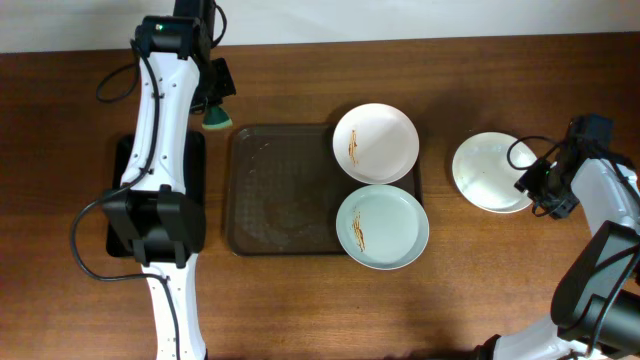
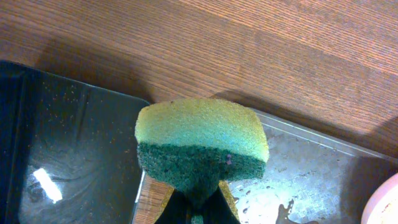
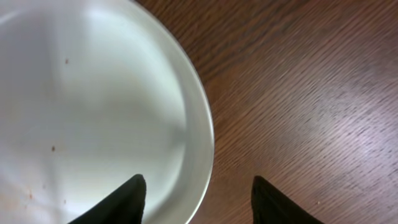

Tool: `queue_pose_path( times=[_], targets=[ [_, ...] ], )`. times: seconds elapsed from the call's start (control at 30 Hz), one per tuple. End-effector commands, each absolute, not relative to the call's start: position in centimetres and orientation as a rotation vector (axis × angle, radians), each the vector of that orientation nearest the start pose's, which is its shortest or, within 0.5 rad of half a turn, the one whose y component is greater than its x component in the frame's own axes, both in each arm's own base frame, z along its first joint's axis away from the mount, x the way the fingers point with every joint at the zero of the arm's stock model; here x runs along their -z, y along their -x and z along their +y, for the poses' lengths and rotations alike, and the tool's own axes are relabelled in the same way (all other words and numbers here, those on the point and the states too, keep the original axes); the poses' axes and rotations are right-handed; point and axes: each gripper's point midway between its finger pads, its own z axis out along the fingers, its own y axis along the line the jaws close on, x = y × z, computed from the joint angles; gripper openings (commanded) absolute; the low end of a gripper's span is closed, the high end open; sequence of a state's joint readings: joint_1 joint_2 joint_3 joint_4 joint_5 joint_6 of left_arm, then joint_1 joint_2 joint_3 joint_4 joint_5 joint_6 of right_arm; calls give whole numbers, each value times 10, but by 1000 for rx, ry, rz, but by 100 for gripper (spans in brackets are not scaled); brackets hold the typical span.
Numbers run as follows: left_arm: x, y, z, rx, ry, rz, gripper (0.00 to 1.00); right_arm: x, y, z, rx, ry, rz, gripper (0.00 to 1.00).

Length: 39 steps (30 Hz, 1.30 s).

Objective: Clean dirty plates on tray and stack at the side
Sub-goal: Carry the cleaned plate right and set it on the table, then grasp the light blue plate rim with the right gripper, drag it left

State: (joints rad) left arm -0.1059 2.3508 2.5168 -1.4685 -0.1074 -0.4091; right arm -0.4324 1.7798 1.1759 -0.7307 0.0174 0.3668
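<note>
Two plates lie on the right side of the brown tray (image 1: pixel 270 200): a white one (image 1: pixel 378 142) at the back and a bluish one (image 1: pixel 385 228) at the front, both with brown sauce streaks. A third white plate (image 1: pixel 488 172) sits on the table to the right; it also shows in the right wrist view (image 3: pixel 93 106). My left gripper (image 1: pixel 215 105) is shut on a green-yellow sponge (image 2: pixel 202 146), held above the tray's back left corner. My right gripper (image 3: pixel 196 196) is open, straddling the third plate's right rim, one finger over the plate and one over the table.
A smaller black tray (image 1: pixel 125 160) lies left of the brown tray, under the left arm; it also shows in the left wrist view (image 2: pixel 68 143). The brown tray's floor (image 2: pixel 317 174) is wet. Cables run near both arm bases.
</note>
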Motion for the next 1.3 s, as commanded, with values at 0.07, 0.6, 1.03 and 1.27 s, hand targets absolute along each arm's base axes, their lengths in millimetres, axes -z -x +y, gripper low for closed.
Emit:
queue_pose_path(
  times=[0.07,0.6,1.03,1.27],
  targets=[
    [-157,-499,-39,-49,447,2846,1,-116,-359,-104,-402,-956,2574,56],
    [-157,-498,-41,-44,440,2851,1,-48,-282,48,-114,-337,3206,49],
    [-157,-498,-41,-45,439,2850,1,-12,-275,52,29,-252,3242,4],
    [-157,-498,-41,-45,440,2849,1,-48,-281,62,-4,-231,3204,4]
  ],
)
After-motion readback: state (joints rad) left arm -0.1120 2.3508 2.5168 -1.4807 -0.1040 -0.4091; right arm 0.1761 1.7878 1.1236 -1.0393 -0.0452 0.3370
